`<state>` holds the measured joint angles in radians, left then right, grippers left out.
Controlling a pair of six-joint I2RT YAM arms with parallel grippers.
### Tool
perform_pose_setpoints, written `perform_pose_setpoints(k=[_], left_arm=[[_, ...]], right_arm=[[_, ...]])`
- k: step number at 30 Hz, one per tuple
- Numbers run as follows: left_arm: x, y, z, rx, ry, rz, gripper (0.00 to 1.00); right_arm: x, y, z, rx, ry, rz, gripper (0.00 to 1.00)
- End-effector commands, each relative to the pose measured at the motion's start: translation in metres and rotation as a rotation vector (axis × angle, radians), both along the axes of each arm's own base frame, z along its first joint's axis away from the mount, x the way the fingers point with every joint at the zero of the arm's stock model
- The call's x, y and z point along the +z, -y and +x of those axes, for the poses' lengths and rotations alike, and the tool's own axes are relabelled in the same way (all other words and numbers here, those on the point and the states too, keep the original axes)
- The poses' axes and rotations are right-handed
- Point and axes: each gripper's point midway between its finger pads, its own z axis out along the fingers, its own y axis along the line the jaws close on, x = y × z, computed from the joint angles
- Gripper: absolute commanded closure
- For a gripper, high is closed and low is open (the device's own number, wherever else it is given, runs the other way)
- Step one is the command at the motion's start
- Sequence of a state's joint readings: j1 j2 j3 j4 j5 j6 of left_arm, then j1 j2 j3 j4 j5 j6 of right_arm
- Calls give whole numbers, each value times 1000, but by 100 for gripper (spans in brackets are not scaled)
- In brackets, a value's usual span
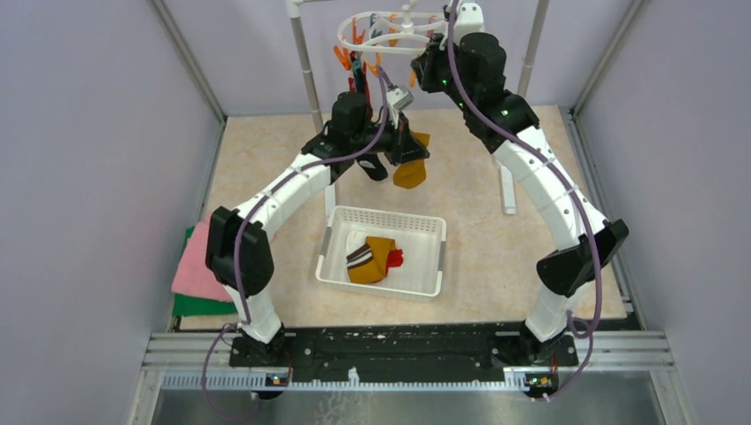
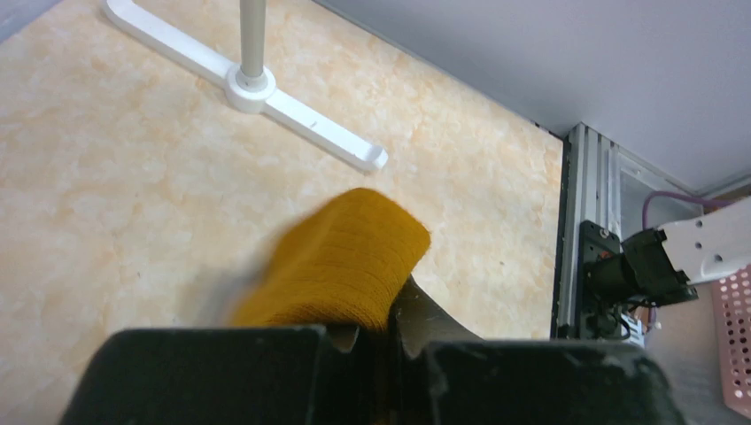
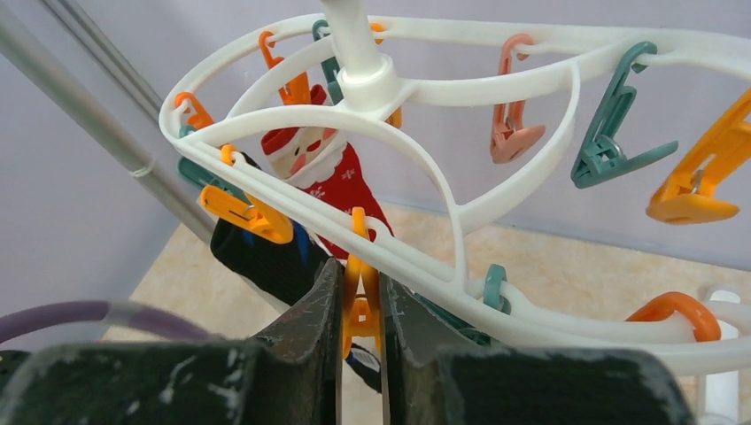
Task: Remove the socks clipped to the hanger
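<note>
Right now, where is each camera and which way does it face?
Top external: above and behind the bases, looking down; shows both arms, basket, hanger.
Left wrist: on the left arm, facing down at the tabletop; jaws shut on the mustard sock.
Right wrist: facing the hanger close up; jaws pinch an orange clip.
Shared: top and left wrist show that sock.

Top camera high behind the arm bases, looking down on the whole table (image 1: 496, 266), left wrist camera angled down toward the rack foot (image 2: 252, 88), right wrist camera close beside the hanger (image 3: 478, 88), tilted somewhat down, both things shared with the top view
</note>
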<state>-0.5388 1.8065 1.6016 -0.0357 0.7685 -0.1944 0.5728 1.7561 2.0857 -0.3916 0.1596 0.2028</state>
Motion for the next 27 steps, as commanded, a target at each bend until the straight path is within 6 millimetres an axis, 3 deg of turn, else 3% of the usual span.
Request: perform_pose_setpoints(k=[1, 4, 8, 14, 17, 23, 26, 27], left_arm=[[17, -24, -33, -47, 74, 51, 100], [-12, -41, -60, -127, 90, 153, 100], [-65, -71, -99, -270, 57, 337, 100], [-129, -109, -122, -348, 31, 552, 97], [-145, -119, -130, -398, 60, 600, 100], [-158, -133, -157, -556, 176, 623, 99], [-166, -136, -158, -575, 225, 658, 83], [-167, -136, -157, -575, 233, 669, 67]], right_arm=[[24, 10, -7, 12, 46, 72, 100], [26, 15, -10, 20, 45, 76, 100], [30, 19, -17, 30, 41, 80, 100], [40, 41, -21, 13, 28, 135, 100], [43, 51, -21, -7, 24, 139, 100], [42, 57, -20, -18, 10, 133, 100], [41, 57, -20, -16, 6, 136, 100], [41, 57, -20, -17, 5, 138, 100]])
